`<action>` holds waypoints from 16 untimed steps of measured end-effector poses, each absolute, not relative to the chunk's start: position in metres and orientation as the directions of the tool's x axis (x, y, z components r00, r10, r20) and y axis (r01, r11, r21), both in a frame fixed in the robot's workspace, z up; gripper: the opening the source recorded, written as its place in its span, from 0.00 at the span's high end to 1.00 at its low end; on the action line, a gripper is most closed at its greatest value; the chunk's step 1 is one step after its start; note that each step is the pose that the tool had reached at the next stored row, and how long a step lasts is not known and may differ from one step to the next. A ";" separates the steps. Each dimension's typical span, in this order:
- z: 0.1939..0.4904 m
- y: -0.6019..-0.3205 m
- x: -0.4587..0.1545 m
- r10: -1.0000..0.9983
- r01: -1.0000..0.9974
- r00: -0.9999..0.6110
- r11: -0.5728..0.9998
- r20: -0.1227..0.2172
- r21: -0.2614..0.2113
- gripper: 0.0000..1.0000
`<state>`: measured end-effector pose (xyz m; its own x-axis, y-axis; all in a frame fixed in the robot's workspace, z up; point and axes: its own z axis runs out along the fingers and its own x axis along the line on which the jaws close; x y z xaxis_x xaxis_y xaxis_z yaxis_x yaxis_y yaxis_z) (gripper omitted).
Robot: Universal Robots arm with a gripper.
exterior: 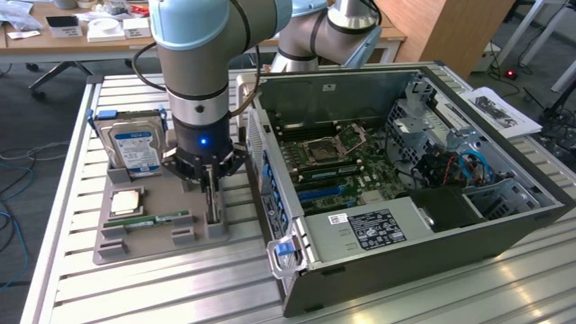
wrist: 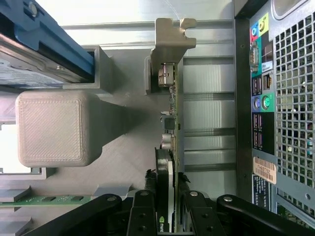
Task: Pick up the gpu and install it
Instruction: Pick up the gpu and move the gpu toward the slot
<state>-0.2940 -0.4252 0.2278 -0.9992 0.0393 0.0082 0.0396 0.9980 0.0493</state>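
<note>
Gpu stands on its edge in the gray tray on the surface, at 9 o'clock from the computer case. The tool is closed around it. It looks not lifted yet, so nothing is put in the case.

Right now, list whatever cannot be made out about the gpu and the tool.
gpu: wrist view is edge-on, so its flat faces are hidden; the tool covers one end.
Exterior view: the tool hides most of the gpu.
hard drive label: too small to read there.
</note>
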 end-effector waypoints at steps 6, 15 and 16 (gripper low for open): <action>0.228 -0.425 -0.294 0.006 0.007 -1.000 0.999 0.008 0.049 0.73; 0.234 -0.425 -0.294 0.006 0.007 -1.000 0.999 0.008 0.049 0.73; 0.235 -0.425 -0.294 0.006 0.007 -1.000 0.999 0.008 0.049 0.73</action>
<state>-0.2940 -0.4252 0.2354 -0.9999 0.0064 0.0083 0.0068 0.9988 0.0492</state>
